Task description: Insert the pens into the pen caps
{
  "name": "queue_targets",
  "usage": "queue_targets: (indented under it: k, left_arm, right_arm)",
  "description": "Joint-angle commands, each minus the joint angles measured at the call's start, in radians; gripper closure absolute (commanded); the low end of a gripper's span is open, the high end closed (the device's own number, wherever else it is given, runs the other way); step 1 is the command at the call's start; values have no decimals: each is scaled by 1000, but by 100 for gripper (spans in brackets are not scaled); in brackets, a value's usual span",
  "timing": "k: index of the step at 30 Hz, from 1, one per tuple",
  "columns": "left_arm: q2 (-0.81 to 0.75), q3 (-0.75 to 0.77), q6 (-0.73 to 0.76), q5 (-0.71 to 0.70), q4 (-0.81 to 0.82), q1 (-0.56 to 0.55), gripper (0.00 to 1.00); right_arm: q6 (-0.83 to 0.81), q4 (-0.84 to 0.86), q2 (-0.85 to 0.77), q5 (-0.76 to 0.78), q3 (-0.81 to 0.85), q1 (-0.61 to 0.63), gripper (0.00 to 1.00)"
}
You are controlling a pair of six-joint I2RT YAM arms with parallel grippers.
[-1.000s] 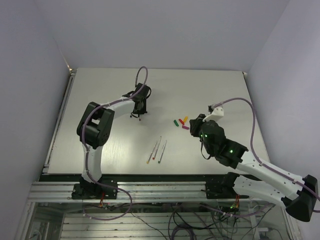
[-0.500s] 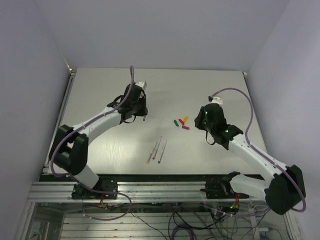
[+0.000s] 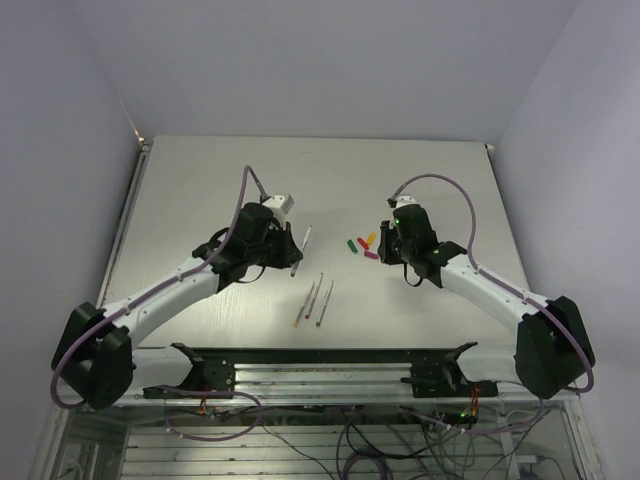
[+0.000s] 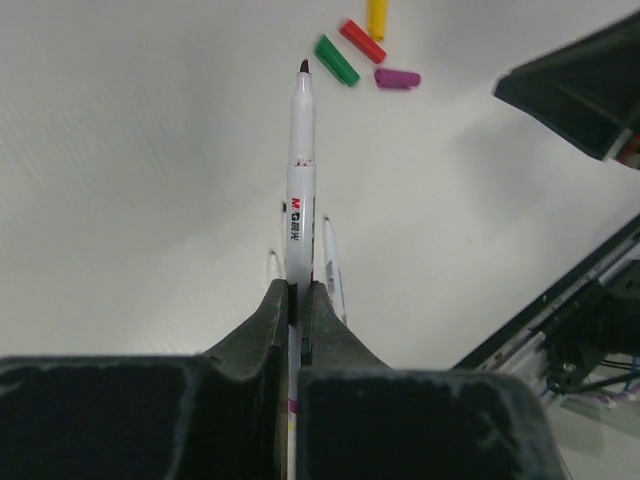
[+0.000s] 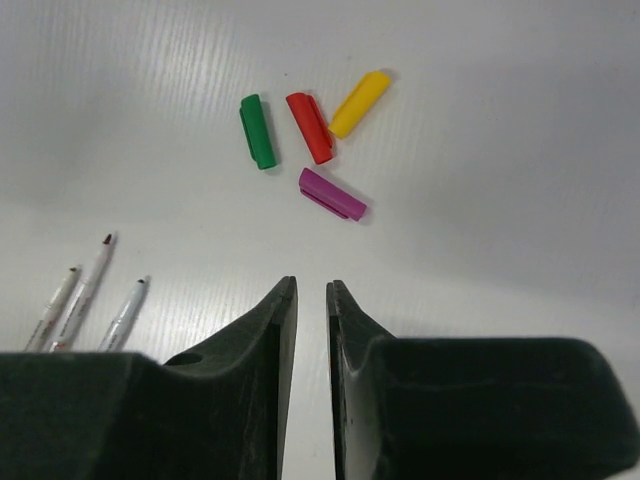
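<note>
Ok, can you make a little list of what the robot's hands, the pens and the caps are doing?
left hand: shut on a pen, tip toward caps
right hand: empty, slightly open
caps seen: green cap, red cap, yellow cap, purple cap, close together
loose pens: three, lying side by side
capped so far: none

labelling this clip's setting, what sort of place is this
Probably a robotics lab test cell: two arms bolted to an aluminium frame with loose wiring below, plain walls enclosing the table, and pens and caps set out.
</note>
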Motion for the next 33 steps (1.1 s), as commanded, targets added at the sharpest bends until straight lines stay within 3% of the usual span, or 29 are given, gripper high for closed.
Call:
queue_targets:
  k: [1, 12, 19, 33]
  left_arm:
    - [-80, -53, -49, 48, 24, -22, 93]
    - [-118, -113, -73, 68, 43, -45, 93]
    - [-79, -108, -69, 77, 59, -46, 93]
    - [-44, -106, -65, 78, 75, -47, 93]
  right_arm:
    - [-96, 22, 55, -25, 23, -2, 80]
    - [-205, 37, 196, 12, 103, -2, 76]
    - [-276, 24, 288, -18, 162, -2, 60]
    - [-288, 56, 400, -54, 186, -3, 61]
